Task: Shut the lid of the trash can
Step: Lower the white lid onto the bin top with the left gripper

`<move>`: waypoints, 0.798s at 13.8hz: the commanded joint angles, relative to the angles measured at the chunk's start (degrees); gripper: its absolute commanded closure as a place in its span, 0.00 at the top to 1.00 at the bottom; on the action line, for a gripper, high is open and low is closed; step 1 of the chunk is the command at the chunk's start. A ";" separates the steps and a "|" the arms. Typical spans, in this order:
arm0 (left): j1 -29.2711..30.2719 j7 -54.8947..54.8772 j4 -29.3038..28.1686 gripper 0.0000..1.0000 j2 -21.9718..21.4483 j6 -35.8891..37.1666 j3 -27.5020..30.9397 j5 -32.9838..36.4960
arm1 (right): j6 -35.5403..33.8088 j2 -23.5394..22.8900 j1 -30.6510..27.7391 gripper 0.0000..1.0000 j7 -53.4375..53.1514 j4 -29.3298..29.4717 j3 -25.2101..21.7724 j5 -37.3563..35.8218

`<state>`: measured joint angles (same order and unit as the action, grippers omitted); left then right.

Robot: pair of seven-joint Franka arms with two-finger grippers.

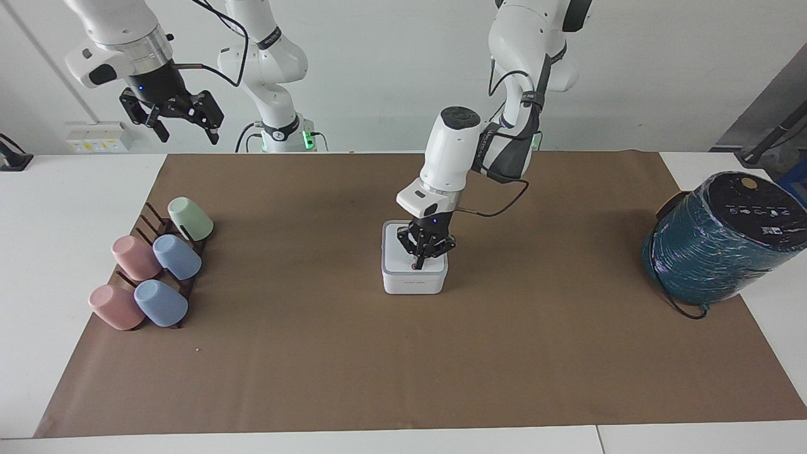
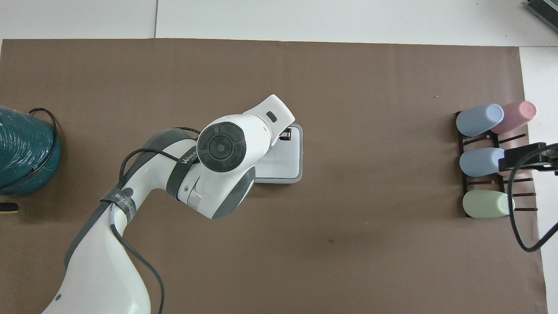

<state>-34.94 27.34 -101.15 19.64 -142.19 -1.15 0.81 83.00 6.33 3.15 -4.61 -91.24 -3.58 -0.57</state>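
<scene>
The small white trash can (image 1: 413, 285) stands mid-table on the brown mat. Its white lid (image 1: 397, 253) lies flat on the rim, so the contents are hidden. My left gripper (image 1: 418, 264) points down at a slant, fingers together, with its tips on the lid beside the small orange-brown dot, at the edge farther from the robots. In the overhead view the left arm's wrist covers part of the trash can (image 2: 297, 178), and the lid (image 2: 285, 158) shows flat. My right gripper (image 1: 183, 123) waits open and empty, high over the right arm's end of the table.
A dark rack (image 1: 149, 217) holding several pastel cups stands toward the right arm's end. A large teal-wrapped cylinder (image 1: 719, 243) with a black top and a cable sits at the mat's edge toward the left arm's end.
</scene>
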 commanded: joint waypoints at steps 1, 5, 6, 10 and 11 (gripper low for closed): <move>0.05 0.70 0.69 0.00 1.72 0.16 -0.08 0.25 | -0.91 0.52 -0.07 1.00 1.09 -0.08 -0.20 0.84; -0.39 0.70 -0.36 0.00 1.80 -0.01 -0.08 0.34 | -0.91 0.52 -0.07 1.00 1.09 -0.08 -0.20 0.84; -0.74 0.61 -1.41 0.00 1.72 0.07 -0.08 0.34 | -0.91 0.52 -0.07 1.00 1.09 -0.08 -0.20 0.84; -0.74 0.61 0.68 0.00 1.28 5.24 0.01 0.43 | -0.91 0.52 -0.07 1.00 1.09 -0.08 -0.20 0.84; -0.74 0.52 0.78 0.00 0.67 7.00 0.01 0.43 | -0.91 0.52 -0.07 1.00 1.09 -0.08 -0.20 0.84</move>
<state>-35.01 27.33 -100.41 19.67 -139.88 -1.24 0.89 83.00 6.33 3.15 -4.61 -91.24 -3.58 -0.57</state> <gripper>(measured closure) 0.987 0.000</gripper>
